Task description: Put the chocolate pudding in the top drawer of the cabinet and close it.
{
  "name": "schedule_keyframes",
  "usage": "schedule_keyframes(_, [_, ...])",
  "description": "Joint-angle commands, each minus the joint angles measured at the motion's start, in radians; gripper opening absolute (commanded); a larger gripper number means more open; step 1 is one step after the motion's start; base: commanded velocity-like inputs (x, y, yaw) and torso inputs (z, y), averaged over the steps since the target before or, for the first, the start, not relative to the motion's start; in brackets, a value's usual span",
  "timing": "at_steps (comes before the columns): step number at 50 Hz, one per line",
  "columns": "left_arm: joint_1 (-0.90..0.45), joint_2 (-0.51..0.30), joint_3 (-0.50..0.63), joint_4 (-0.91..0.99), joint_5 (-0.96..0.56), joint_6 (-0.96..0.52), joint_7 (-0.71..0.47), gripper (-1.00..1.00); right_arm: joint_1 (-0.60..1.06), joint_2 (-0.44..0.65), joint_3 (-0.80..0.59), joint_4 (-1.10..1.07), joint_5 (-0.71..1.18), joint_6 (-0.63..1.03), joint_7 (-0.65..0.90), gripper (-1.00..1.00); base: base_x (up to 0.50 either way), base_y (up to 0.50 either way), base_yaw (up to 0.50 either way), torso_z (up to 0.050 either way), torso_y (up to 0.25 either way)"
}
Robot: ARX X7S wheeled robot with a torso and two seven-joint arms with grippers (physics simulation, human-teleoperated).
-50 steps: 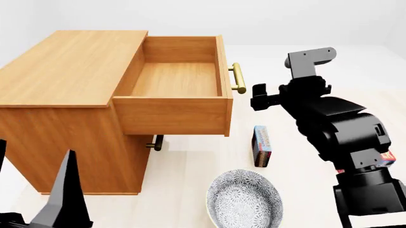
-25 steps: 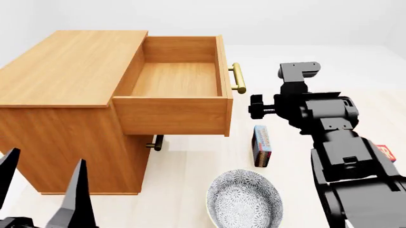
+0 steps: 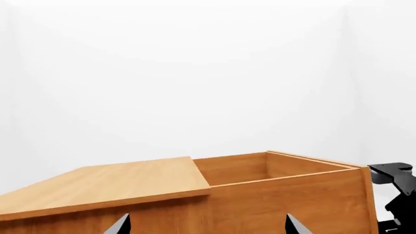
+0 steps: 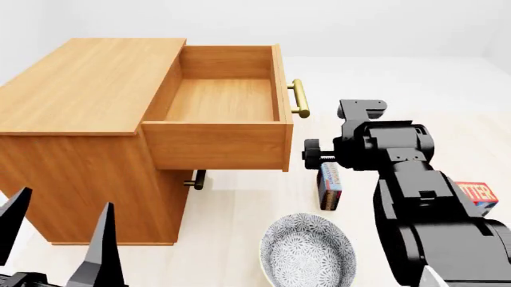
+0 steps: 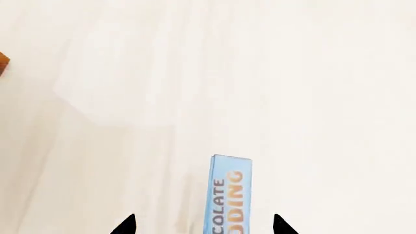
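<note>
Since a second ago the right arm has swung in and down over the chocolate pudding (image 5: 229, 195); the left gripper (image 4: 56, 239) has shifted a little at the head view's lower corner. That thin box stands on its long edge on the pale floor, near the open top drawer (image 4: 219, 101) of the cabinet (image 4: 80, 84) and just beyond the patterned bowl (image 4: 307, 251). In the right wrist view the right gripper (image 5: 202, 224) has its jaws spread wide, one tip to each side of the box, nothing held. The left jaws also stand apart and empty.

A good pick, I judge, means descending straight, keeping the box centred, and closing across its two broad faces so it does not topple.

Count: one pudding box, one red butter box (image 4: 477, 194), one bowl, one cabinet, one open drawer, two brass handles showing.
</note>
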Motion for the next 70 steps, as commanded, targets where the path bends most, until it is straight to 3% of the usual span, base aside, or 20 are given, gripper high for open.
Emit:
schedule_keyframes(1, [0.006,0.009,-0.001,-0.005,0.011,-0.026,-0.010,1.00,-0.005,-0.012,0.061,0.014,-0.044,0.068,-0.023,1.00,0.00,0.00,0.00,0.000,0.000])
schedule_keyframes(31, [0.013,0.021,0.000,0.001,0.024,-0.059,0.024,1.00,0.065,-0.002,0.055,0.014,-0.053,0.259,0.007,1.00,0.00,0.00,0.00,0.000,0.000])
schedule_keyframes(40, [0.019,0.025,-0.005,-0.008,0.053,-0.071,0.002,1.00,0.064,0.004,0.085,0.014,-0.050,0.266,0.054,1.00,0.00,0.00,0.00,0.000,0.000])
schedule_keyframes(52, [0.022,0.025,-0.038,0.010,0.110,-0.149,-0.146,1.00,0.056,0.006,0.076,0.014,-0.052,0.260,0.037,1.00,0.00,0.00,0.00,0.000,0.000])
schedule_keyframes(70, [0.049,0.019,-0.023,-0.020,0.228,-0.070,-0.107,1.00,0.052,-0.003,0.082,0.014,-0.051,0.240,0.043,1.00,0.00,0.00,0.00,0.000,0.000])
